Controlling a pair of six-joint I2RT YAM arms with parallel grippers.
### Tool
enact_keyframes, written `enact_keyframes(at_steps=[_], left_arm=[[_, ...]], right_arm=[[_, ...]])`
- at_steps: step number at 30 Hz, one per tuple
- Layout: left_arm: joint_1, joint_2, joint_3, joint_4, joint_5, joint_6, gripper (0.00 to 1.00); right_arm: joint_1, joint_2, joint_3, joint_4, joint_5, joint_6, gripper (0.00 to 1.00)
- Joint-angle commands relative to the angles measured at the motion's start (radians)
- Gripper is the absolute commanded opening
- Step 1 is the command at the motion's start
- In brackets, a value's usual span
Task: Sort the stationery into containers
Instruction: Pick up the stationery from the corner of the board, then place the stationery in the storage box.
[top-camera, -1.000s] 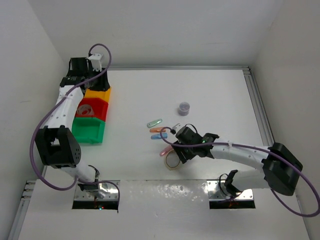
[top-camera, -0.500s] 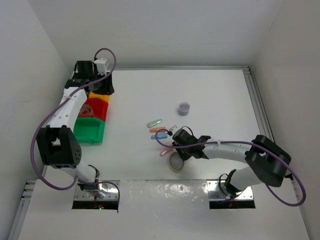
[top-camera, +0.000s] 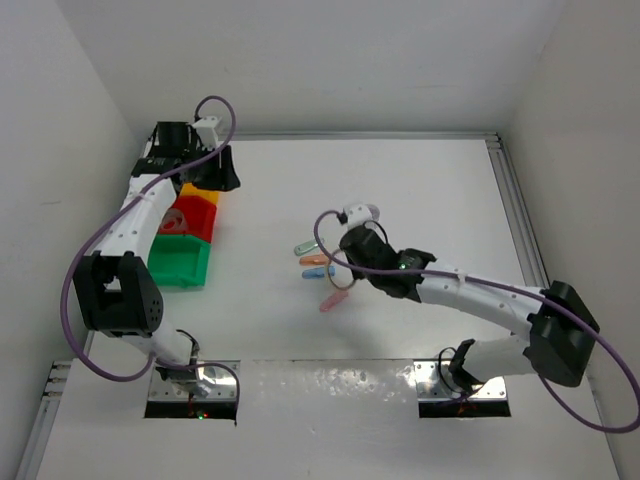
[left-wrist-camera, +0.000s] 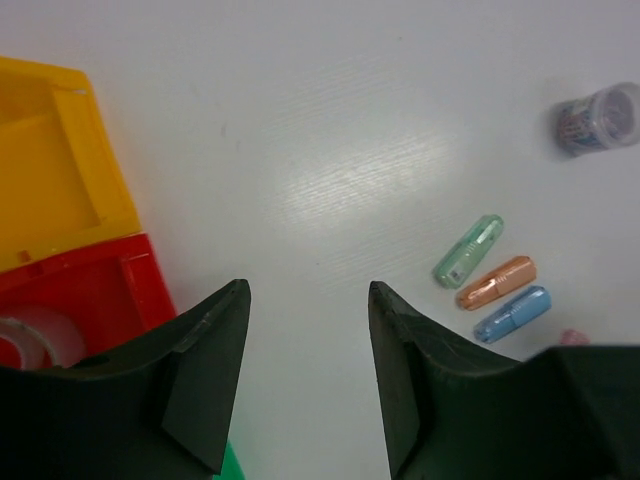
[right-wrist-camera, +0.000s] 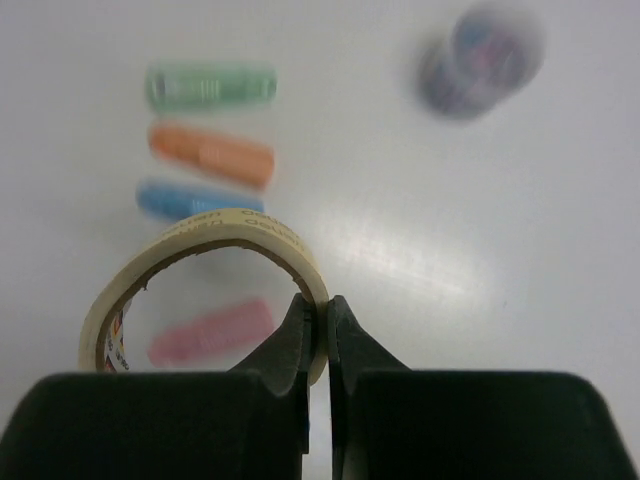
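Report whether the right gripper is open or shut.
Right gripper shut on the tan band ring: wrist view shows both fingers pinching the ring's wall.

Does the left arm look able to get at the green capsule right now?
Probably yes: the left gripper is open and empty, with bare table between it and the green capsule; the right gripper hanging nearby might crowd it.

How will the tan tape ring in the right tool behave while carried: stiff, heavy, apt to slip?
Probably light: the tan tape ring is thin and hollow. It seems stiff, since it looks round though the right tool pinches one wall. With so small a grip, it might pivot or slip.
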Motion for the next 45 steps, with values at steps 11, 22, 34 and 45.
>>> enact_keyframes(at_steps=[11, 22, 34, 45], left_arm=[[-0.201, -0.044, -0.006, -0.049, 0.125, 0.035, 0.55], [-0.278, -0.022, -0.077, 0.018, -0.048, 0.005, 0.55], [-0.335, 0.027, -0.087, 0.066, -0.158, -0.019, 0.36], [-0.31, 0.062, -0.072, 0.034, -0.291, 0.001, 0.0]], right_arm=[[-0.014, 0.574, 0.83, -0.085, 0.385, 0.056, 0.0], [-0.021, 0.602, 0.85, -0.075, 0.265, 0.269, 0.0], [-0.021, 0.564, 0.78, -0.041, 0.221, 0.375, 0.0], [-0.035, 0.519, 0.683, 0.102, 0.037, 0.283, 0.41]])
